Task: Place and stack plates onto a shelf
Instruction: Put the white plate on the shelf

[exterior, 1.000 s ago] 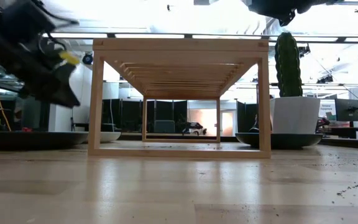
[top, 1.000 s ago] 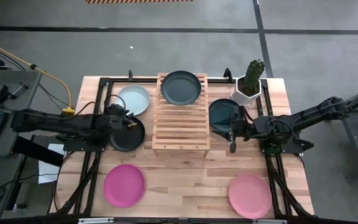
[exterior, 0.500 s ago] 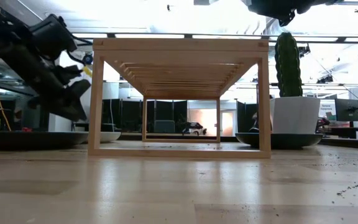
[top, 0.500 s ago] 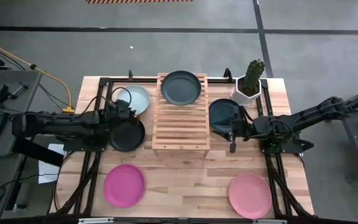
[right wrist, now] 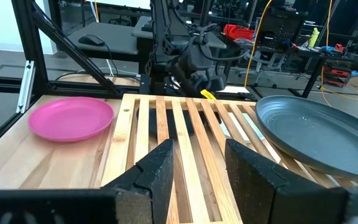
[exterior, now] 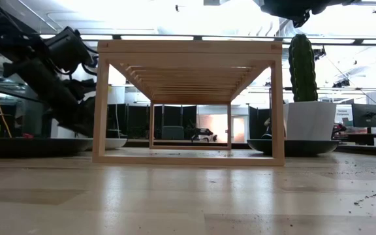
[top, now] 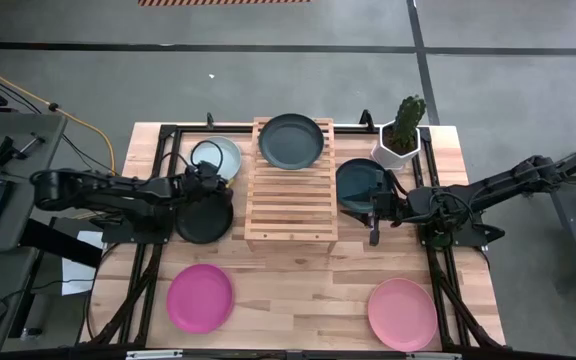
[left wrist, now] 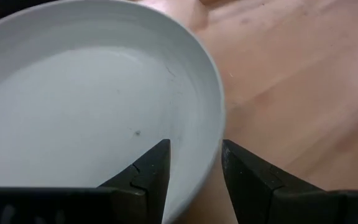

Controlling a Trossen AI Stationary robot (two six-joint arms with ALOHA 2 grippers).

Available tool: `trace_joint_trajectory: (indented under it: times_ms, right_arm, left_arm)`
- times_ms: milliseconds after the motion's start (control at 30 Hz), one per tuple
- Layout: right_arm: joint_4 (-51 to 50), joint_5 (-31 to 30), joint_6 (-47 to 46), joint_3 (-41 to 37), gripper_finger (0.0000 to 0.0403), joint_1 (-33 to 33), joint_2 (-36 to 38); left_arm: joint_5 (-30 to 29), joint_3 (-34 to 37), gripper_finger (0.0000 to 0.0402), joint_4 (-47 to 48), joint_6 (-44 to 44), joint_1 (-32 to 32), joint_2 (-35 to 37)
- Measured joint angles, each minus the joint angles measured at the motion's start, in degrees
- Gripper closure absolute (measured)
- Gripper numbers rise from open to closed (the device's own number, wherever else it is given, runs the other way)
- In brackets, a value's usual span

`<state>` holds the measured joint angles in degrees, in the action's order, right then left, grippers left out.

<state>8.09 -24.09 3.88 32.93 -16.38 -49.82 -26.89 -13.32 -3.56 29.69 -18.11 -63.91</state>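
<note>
A grasp on the pale mint plate (left wrist: 92, 99) appears to be the step in hand: the left gripper (left wrist: 194, 163) is set with narrowly parted fingers astride its rim, one finger inside, one outside, not yet closed. A squeeze and a lift towards the shelf (top: 290, 190), just beside this gripper, are likely called for next. On the shelf's far end one dark teal-grey plate (top: 291, 139) is carried. The right gripper (right wrist: 197, 163) waits open beside the shelf's other side, over another dark plate (top: 358, 183).
</note>
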Motion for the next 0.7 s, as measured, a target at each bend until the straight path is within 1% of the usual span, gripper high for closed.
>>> trace_joint_trajectory:
  times_ms: [100,367,700]
  right_arm:
    - [-0.01,0.01,-0.01,0.00,0.0267,0.00,0.00]
    - [-0.01,0.00,-0.02,0.00,0.0267,0.00,0.00]
    - [-0.01,0.01,-0.02,0.00,0.0267,0.00,0.00]
  left_arm:
    - [0.90,0.00,0.0268,-0.04,-0.61,0.00,-1.00]
    - [-1.21,0.00,0.0268,-1.04,-1.46,0.00,-3.21]
    - [-0.86,-0.02,0.0268,-1.23,-2.55,-1.90,-5.90]
